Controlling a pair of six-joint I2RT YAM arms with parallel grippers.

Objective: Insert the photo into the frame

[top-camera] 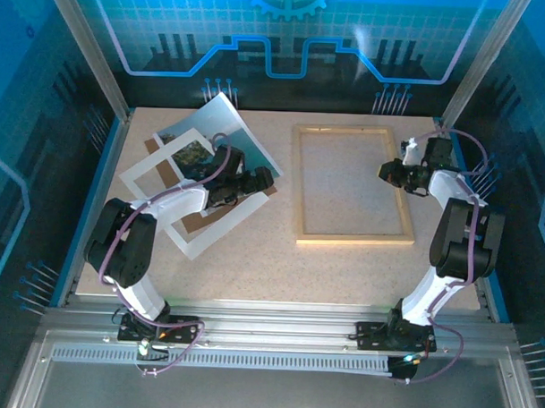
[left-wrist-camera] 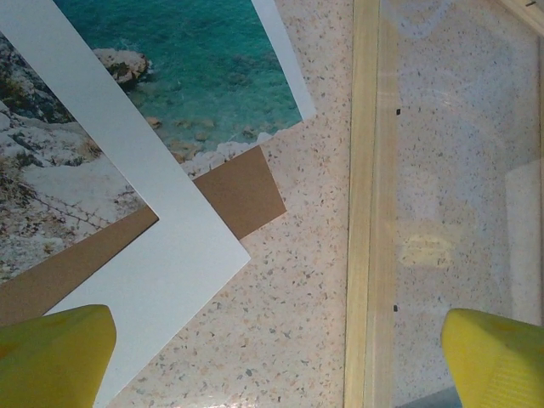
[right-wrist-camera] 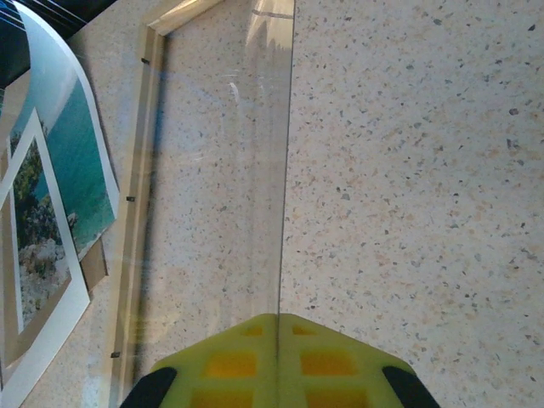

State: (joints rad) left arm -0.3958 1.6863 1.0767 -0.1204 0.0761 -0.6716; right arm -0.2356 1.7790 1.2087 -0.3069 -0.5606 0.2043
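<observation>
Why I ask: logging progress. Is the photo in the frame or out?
Out. The photo lies left of the frame, partly under the white mat; table shows through the frame.

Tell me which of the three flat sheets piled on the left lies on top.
The white mat border: it overlaps both the coast photo and the brown backing board, covering parts of each.

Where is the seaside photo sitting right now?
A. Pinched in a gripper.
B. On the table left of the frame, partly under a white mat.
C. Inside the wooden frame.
B: the photo lies left of the frame with the white mat overlapping it. Only speckled table shows inside the frame, and the right gripper is shut on a clear pane.
</observation>
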